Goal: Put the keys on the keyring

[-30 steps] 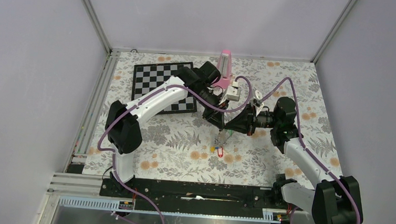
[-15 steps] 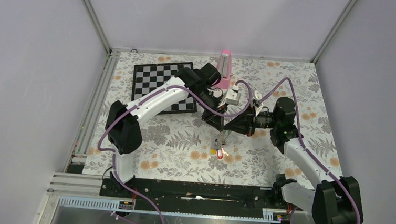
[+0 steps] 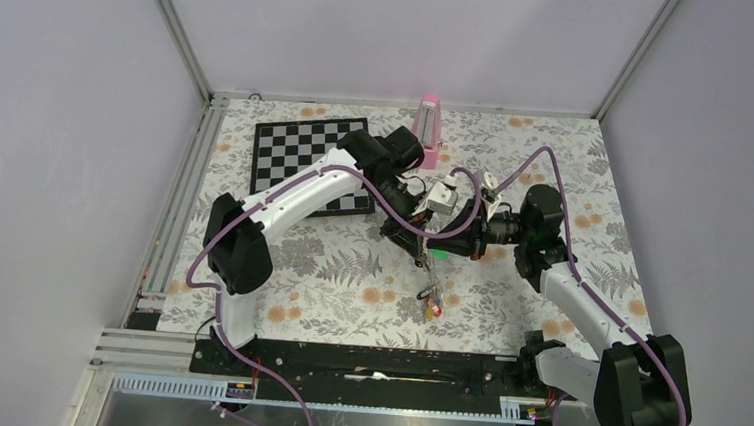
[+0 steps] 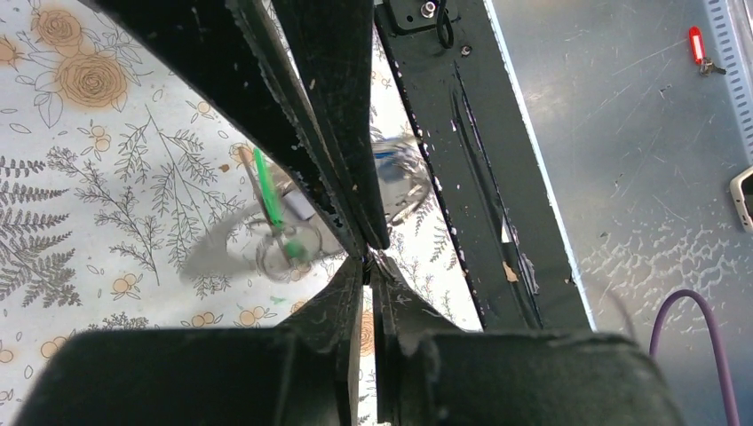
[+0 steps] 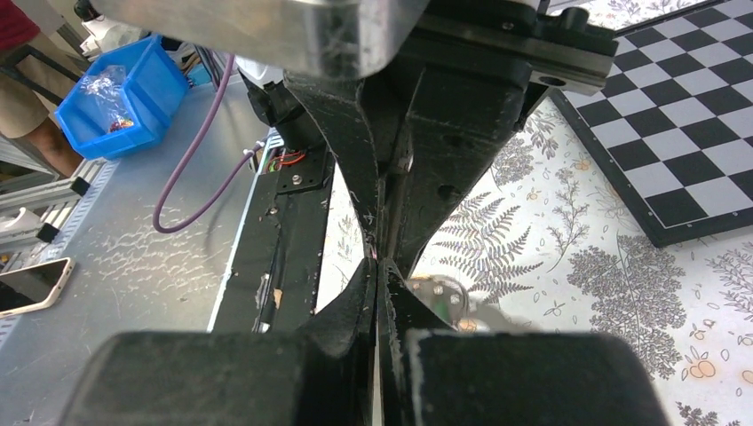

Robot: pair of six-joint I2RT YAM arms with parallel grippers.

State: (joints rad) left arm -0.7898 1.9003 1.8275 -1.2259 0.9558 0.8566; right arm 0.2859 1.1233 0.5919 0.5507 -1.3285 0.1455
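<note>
Both arms are meeting tip to tip above the middle of the table [image 3: 329, 270], and both sets of jaws are pressing together with no gap showing in either wrist view. The left jaws are coming in from the far side and the right jaws from the right, their tips touching at one spot. Just below that spot the keyring [image 4: 293, 241] is hanging clear of the table, casting a shadow on the flowered cloth and showing only as a blurred loop of wire. A green tag [image 4: 266, 188] is sitting at the top of the bunch, close under the jaws. The rest of the keys [image 3: 433, 299] are trailing down towards the near edge, with a red tag [image 3: 434, 310] at the lowest end. A thin glint is sitting right where the tips meet, so the wire is probably being pinched there, but I cannot tell which pair is holding it, or whether both are. The step in hand looks like the threading itself, with the loop being held and worked while a key is being fed along it. How many keys are already on the wire is not clear. Next, one pair needs to be keeping the wire steady while the other is taking a fresh hold to slide a key along
</note>
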